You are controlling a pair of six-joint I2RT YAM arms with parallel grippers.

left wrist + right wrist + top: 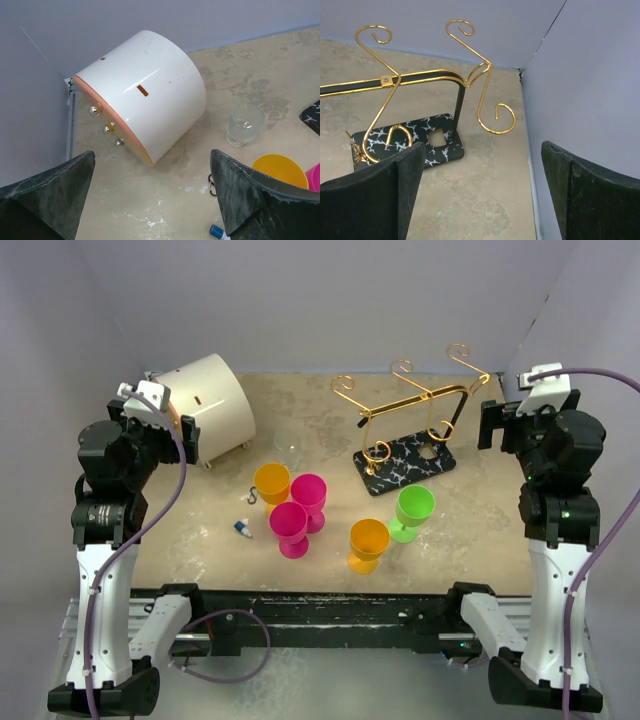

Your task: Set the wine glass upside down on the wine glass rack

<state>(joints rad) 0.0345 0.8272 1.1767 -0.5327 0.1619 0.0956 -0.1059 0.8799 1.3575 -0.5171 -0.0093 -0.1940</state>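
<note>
Several plastic wine glasses stand upright mid-table: orange point(272, 483), two pink point(308, 497) point(289, 527), a second orange point(368, 543) and green point(412, 510). The wine glass rack point(405, 430), gold wire with spiral ends on a black marbled base point(404, 463), stands at the back right and bears no glass. It also shows in the right wrist view point(427, 80). My left gripper point(186, 432) point(152, 155) is open and empty beside the white cylinder. My right gripper point(490, 425) point(483, 145) is open and empty, right of the rack.
A white cylinder point(208, 405) point(145, 90) lies on its side at the back left. A small clear glass point(288, 443) point(245, 124) stands right of it. A blue-capped small item point(243, 530) and a black clip point(253, 496) lie near the orange glass. Grey walls surround the table.
</note>
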